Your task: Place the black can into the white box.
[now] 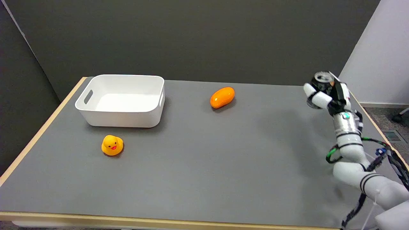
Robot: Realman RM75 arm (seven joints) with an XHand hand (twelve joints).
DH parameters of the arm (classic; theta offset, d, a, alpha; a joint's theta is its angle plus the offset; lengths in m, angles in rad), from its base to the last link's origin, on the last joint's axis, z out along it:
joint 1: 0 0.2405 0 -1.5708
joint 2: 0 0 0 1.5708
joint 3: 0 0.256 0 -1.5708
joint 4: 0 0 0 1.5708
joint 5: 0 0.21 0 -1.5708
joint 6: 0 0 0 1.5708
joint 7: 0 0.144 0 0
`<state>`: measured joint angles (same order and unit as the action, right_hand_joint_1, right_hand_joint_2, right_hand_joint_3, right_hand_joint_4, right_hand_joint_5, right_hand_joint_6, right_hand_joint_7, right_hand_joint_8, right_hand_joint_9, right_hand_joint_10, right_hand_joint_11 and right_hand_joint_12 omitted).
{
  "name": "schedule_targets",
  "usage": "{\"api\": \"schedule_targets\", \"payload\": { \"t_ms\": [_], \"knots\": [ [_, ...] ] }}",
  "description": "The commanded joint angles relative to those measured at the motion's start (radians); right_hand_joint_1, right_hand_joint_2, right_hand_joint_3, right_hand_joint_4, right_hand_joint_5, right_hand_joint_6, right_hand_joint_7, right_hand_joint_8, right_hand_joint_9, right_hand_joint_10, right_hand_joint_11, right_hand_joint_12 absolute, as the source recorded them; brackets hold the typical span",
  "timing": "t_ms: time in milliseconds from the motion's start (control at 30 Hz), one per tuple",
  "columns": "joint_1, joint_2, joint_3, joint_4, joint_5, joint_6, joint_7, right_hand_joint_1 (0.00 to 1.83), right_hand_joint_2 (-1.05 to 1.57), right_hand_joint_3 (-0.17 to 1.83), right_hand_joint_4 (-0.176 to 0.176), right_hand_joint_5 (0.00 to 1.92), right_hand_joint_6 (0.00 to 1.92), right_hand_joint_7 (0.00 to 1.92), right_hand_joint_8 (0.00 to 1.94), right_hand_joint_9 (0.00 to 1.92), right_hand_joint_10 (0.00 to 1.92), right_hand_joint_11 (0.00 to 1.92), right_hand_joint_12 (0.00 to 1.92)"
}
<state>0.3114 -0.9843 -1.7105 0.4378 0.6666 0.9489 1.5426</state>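
Note:
The black can [320,80] is at the table's far right, upright, with its silver top showing. My right hand [327,94] is wrapped around it, fingers closed over its side, so most of the can's body is hidden. The can is lifted well off the table. The white box [121,113] sits at the far left of the table, open at the top, with nothing visible inside.
An orange oval object [222,97] lies on the grey table [204,166] between the box and my hand, toward the back. A yellow rubber duck [112,145] stands just in front of the box. The table's right edge runs close behind my arm.

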Motion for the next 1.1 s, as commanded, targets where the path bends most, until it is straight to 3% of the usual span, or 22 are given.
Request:
{"api": "schedule_targets", "payload": {
  "t_ms": [33,233,500,833,1033,1100],
  "knots": [
    [0.199,-0.056,-0.177,0.263,-0.037,0.019,-0.13,1.51,0.76,1.06,-0.078,0.55,1.67,0.69,1.77,0.77,1.92,0.12,1.92],
    [0.338,-0.177,-0.262,0.242,-0.085,-0.046,-0.137,1.51,0.8,1.01,-0.094,0.54,1.68,0.64,1.8,0.75,1.92,0.1,1.92],
    [0.401,-0.347,-0.31,0.224,-0.099,-0.195,-0.21,1.49,0.87,0.91,-0.096,0.51,1.69,0.59,1.81,0.71,1.92,0.01,1.92],
    [0.476,-0.5,-0.391,0.22,-0.097,-0.431,-0.242,1.48,0.93,0.83,-0.084,0.48,1.68,0.53,1.83,0.68,1.92,0.0,1.92],
    [0.537,-0.57,-0.464,0.216,-0.099,-0.568,-0.292,1.48,0.95,0.79,-0.096,0.49,1.68,0.51,1.83,0.67,1.92,0.0,1.92],
    [0.558,-0.589,-0.497,0.211,-0.099,-0.608,-0.302,1.48,0.93,0.82,-0.081,0.48,1.68,0.52,1.83,0.68,1.92,0.0,1.92]
  ]
}}
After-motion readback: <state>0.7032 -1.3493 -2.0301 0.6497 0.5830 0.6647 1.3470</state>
